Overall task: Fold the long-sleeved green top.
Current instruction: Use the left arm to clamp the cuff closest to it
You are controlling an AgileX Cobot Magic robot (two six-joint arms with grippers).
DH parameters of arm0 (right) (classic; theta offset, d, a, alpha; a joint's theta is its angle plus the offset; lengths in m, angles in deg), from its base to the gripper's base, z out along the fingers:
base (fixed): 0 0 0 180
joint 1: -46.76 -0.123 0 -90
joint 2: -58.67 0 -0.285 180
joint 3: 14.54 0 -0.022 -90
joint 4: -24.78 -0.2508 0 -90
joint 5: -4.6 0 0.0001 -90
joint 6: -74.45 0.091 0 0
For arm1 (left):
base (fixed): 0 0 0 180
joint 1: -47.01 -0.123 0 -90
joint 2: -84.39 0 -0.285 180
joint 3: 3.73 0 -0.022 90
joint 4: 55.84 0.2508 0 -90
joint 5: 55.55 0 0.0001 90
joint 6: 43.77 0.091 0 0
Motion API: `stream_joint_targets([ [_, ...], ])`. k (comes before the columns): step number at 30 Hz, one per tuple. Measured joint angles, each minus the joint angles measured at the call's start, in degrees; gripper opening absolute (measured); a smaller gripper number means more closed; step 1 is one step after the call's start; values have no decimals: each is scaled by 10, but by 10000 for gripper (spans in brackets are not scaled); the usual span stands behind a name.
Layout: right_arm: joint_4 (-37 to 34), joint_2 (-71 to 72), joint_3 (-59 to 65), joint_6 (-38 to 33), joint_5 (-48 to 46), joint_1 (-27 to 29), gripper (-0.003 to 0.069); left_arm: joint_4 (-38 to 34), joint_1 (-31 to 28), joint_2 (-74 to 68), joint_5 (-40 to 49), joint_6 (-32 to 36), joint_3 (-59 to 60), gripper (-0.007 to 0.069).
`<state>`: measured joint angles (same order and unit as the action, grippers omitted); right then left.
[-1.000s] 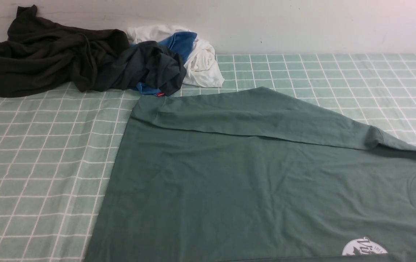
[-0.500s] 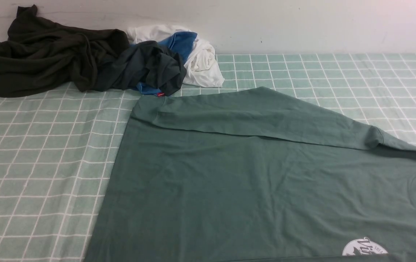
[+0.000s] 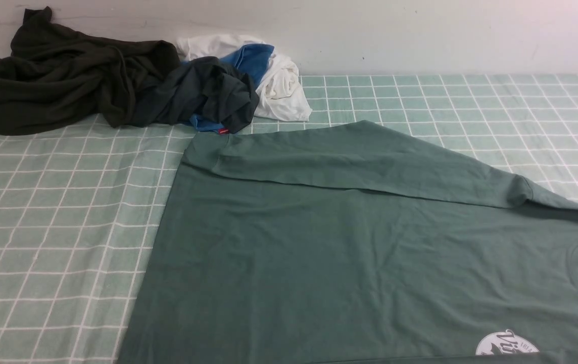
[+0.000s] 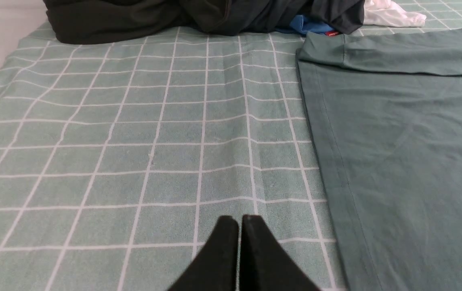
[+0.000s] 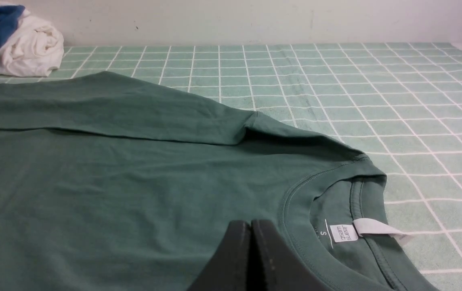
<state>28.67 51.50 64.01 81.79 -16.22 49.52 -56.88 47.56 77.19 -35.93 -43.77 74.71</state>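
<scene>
At the far left of the desk (image 3: 56,227), which is covered in a green checked cloth, a heap of other clothes lies against the wall, clear of the work. Nearer the robot, the left pincer (image 4: 239,218) has its jaws pressed together on nothing, over bare cloth just beside the hem edge of the green long-sleeved top (image 3: 349,253). That top lies flat across the middle and right of the desk, hem to the left and collar to the right, with its far sleeve (image 3: 370,156) already laid back along the body. The right pincer (image 5: 251,222) is likewise closed and empty, low over the chest just beside the ribbed collar (image 5: 295,202).

My reading is that a lengthwise fold comes next. To do it well, both pincers should open before they come down. The left should move across onto the hem and the right onto the shoulder line, so that each pinches every layer at matching points. They should then lift and carry together so the edge lands straight and the tucked sleeve is not dragged out.

Counted from the left:
- one very dark olive garment (image 3: 56,86)
- one charcoal garment (image 3: 208,93) with a red tag
- blue cloth (image 3: 251,58) showing in two spots, possibly one piece
- one white garment (image 3: 281,86)
- one green top with two sleeves in sight, one round white logo (image 3: 506,346) and one neck label (image 5: 344,233)
- two pincers
</scene>
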Motion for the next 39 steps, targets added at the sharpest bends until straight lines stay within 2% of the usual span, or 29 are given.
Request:
stream_joint_targets([
  [25, -4, 0, 0, 0, 0, 0, -14, 0, 0, 0, 0, 0, 0, -3],
  [30, -10, 0, 0, 0, 1, 0, -14, -27, 0, 0, 0, -6, 0, -3],
  [33, -29, 0, 0, 0, 10, 0, -14, -83, 0, 0, 0, -27, 1, -3],
  [36, -104, 0, 1, 1, 19, 0, -14, -195, 0, 0, -1, -75, 4, -3],
  [37, -159, 0, 1, 8, 24, 0, -14, -258, 0, 0, -1, -92, 5, -3],
  [38, -177, 0, 1, 11, 25, 0, -14, -266, 0, 0, -1, -94, 5, -3],
  [39, -248, 0, 1, 25, 29, 0, -14, -316, 0, 0, -2, -102, 5, -3],
])
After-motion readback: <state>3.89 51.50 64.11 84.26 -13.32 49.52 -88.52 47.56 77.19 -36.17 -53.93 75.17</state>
